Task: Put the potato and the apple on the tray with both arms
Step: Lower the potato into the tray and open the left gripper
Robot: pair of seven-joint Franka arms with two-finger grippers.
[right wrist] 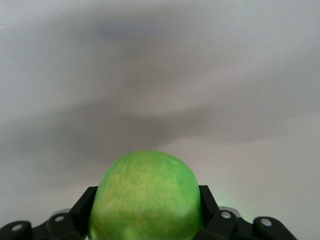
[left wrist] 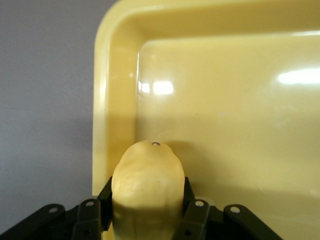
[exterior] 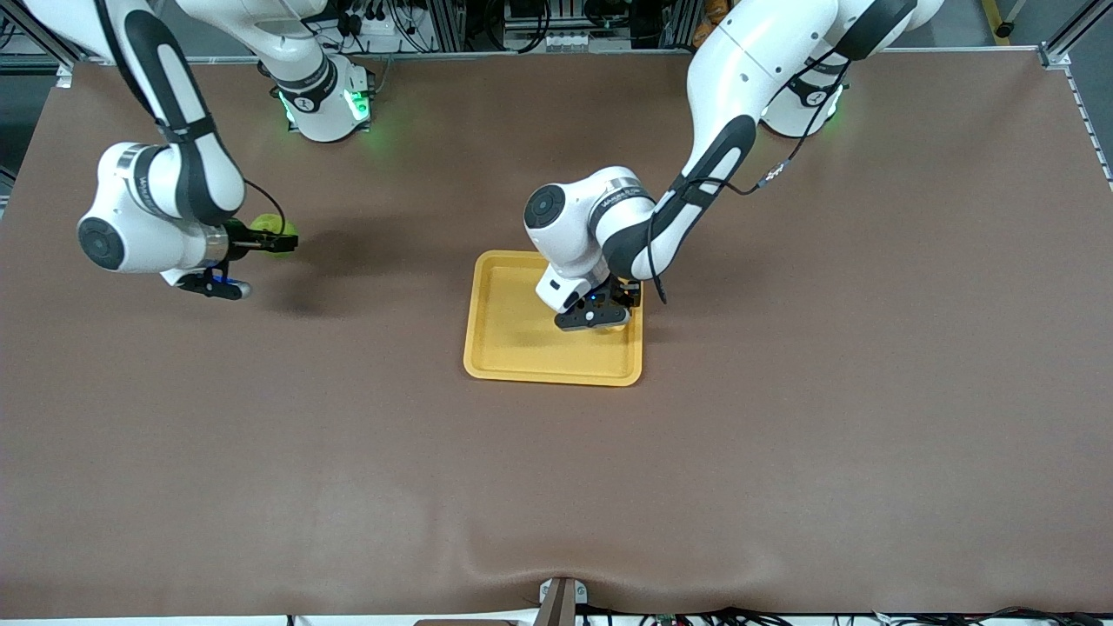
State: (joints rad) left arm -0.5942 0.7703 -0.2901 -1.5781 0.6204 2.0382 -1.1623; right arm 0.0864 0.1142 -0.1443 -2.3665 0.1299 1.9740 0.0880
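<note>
1. The left gripper [exterior: 619, 306] hung low over the tray [exterior: 513, 343], above the corner toward the left arm's end, with its fingers [left wrist: 195, 212] clamped on the potato [left wrist: 148, 185]. In the left wrist view the potato stood out from between the pads, and the tray's floor and raised rim lay just below it.

2. The right gripper [exterior: 265, 239] was in the air over bare table toward the right arm's end, well apart from the tray, with its fingers [right wrist: 212, 212] closed around the apple [right wrist: 146, 197]. Nothing but tablecloth lay under it.

3. Neither piece was yet on the tray, so I judged the step in hand to be the left arm's release of the potato.

4. To do that well, the potato should come down until it touches the tray floor before the pads part, since it is an oval lump and could roll if dropped.

5. It sat close to the rim, so a release a little further in from that corner looked safer.

6. The right arm would then need to carry the apple across to the free part of the tray, keeping clear of the left arm.
</note>
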